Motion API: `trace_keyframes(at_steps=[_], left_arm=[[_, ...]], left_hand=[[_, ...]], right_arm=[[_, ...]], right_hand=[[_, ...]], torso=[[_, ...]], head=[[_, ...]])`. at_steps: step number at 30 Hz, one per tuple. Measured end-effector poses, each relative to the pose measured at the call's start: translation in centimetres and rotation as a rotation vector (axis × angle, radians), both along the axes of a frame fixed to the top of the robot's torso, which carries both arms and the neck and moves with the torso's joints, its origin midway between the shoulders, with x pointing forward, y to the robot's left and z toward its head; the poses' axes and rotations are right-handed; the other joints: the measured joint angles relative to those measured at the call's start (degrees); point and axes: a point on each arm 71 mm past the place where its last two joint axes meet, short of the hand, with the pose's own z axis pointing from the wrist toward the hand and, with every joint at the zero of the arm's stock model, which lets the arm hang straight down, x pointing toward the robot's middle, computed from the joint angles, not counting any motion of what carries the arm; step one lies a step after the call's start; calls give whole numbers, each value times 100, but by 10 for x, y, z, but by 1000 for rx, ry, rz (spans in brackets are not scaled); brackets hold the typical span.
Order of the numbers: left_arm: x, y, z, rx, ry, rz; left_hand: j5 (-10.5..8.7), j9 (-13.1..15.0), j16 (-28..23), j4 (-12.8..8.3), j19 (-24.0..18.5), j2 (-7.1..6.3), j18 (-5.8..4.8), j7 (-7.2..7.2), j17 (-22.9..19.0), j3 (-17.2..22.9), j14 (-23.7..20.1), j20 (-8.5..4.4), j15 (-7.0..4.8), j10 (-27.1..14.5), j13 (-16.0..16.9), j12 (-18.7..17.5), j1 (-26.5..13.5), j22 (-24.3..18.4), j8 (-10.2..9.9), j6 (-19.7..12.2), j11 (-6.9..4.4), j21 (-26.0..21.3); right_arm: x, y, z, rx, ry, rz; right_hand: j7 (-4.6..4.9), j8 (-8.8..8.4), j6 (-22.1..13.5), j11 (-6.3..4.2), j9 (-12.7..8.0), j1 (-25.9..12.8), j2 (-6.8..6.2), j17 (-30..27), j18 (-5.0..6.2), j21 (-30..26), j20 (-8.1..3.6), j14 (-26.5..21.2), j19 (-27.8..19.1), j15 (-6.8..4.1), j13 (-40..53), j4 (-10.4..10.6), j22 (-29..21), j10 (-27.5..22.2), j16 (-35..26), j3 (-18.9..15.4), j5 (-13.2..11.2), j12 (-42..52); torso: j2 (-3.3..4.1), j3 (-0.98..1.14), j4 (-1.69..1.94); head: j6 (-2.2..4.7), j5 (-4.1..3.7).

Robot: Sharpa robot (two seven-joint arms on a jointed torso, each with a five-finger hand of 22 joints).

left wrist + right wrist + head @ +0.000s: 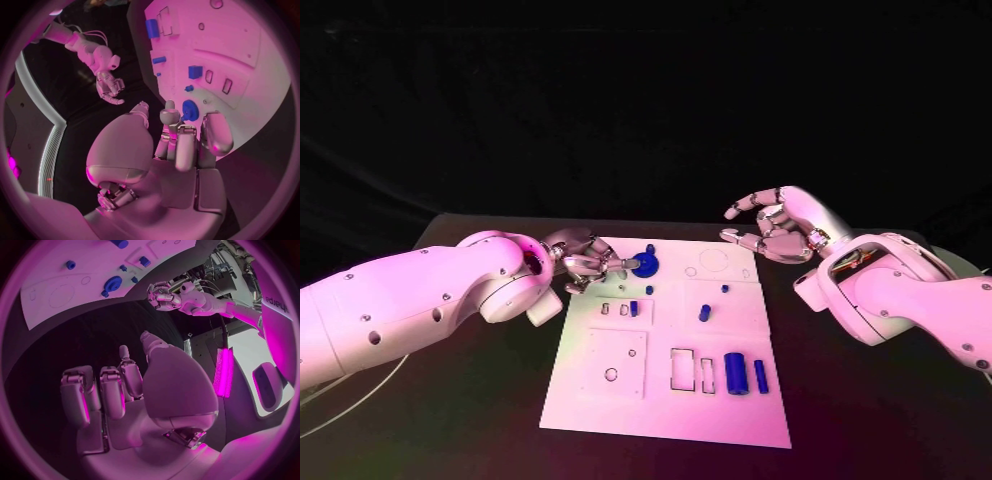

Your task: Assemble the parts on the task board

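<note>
The white task board point(668, 400) lies in the middle of the table. A round blue part point(646, 266) sits near its far left corner. My left hand point(589, 260) is right beside that part with its fingers curled. In the left wrist view the fingertips point(169, 111) flank the round part point(189, 110), and I cannot tell whether they touch it. My right hand point(783, 225) hangs above the table off the board's far right corner, fingers curled, holding nothing. A blue cylinder point(734, 373) and a thin blue bar point(760, 375) lie at the board's near right.
Small blue parts point(705, 312) are scattered over the board's middle, with one point(689, 270) near the round recess point(715, 262). Rectangular slots point(684, 368) are cut beside the cylinder. Black table point(877, 420) surrounds the board. A white cable point(358, 395) lies at the near left.
</note>
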Motion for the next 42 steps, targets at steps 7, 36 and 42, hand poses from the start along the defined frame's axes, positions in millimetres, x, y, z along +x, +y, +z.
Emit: trace_keyframes(at_steps=[7,36,42], left_arm=[[5,-17,-1,202,16,-56],[19,-49,-11,514,62,-117],[19,-51,-14,527,76,-133]], left_hand=[[0,397,118,5,149,66,-40,-71,0,-195,-1,-31,-1,86,746,705,5,498,318,-71,-39,271],[-55,747,122,16,231,148,-129,-92,-2,-408,19,-32,-20,141,976,904,-184,775,531,-172,-60,407],[-18,787,122,16,231,199,-129,-93,-2,-407,19,-32,-20,140,981,904,-132,802,553,-213,-60,429]], right_arm=[[4,-10,-1,12,27,-30],[8,-16,-5,10,69,-62],[9,-16,-5,9,72,-63]], right_hand=[[0,19,0,0,0,0,0,0,0,0,0,0,0,0,0,0,-1,0,-22,0,32,0],[0,42,0,0,4,0,0,3,0,0,0,0,0,0,-2,0,3,0,-22,0,140,0],[0,42,0,0,3,0,0,2,0,0,0,0,0,0,-2,0,2,0,-22,0,140,0]], torso=[[-27,14,2],[-15,4,-1],[-15,4,1]], head=[[-36,32],[-131,57],[-142,46]])
